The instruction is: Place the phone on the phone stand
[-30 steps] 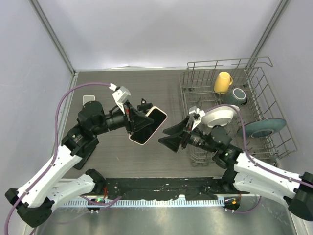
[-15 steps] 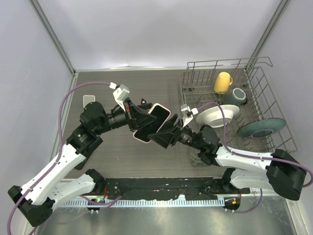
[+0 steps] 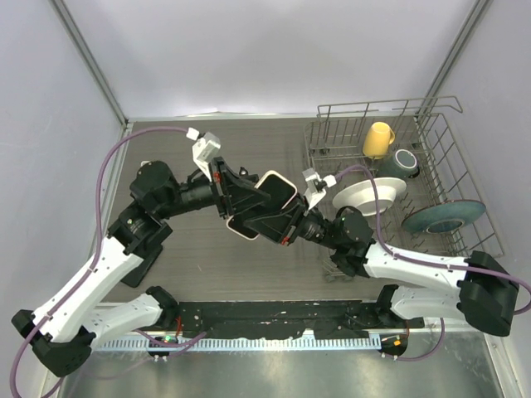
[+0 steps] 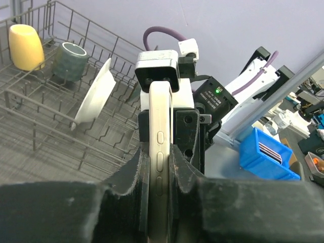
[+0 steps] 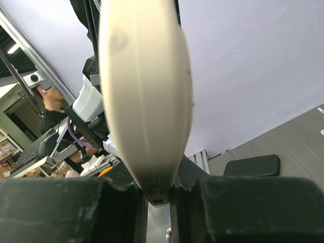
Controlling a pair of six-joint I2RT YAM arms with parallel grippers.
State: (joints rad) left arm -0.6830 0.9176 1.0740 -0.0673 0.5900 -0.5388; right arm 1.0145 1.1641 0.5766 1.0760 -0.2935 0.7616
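on the left, the left gripper (image 3: 242, 201) is clamped on the phone (image 3: 278, 189), pinching its front and back so that it stands edge-on, well above the table (image 3: 249, 141) and about mid-way between the two arms. the cream case and side buttons show plainly between its pads. just right of it, the right gripper (image 3: 278, 222) has its fingers pressed on the phone's other end, so both hands grip the one phone. i take this for a hand-over or re-grip in mid-air, to get a hold better suited to setting it down. from the right wrist a small dark slab (image 5: 251, 165) lies on the table; whether that is the stand i cannot tell. far right, the dish rack (image 3: 431, 108) with its yellow cup (image 3: 378, 139) plays no part.
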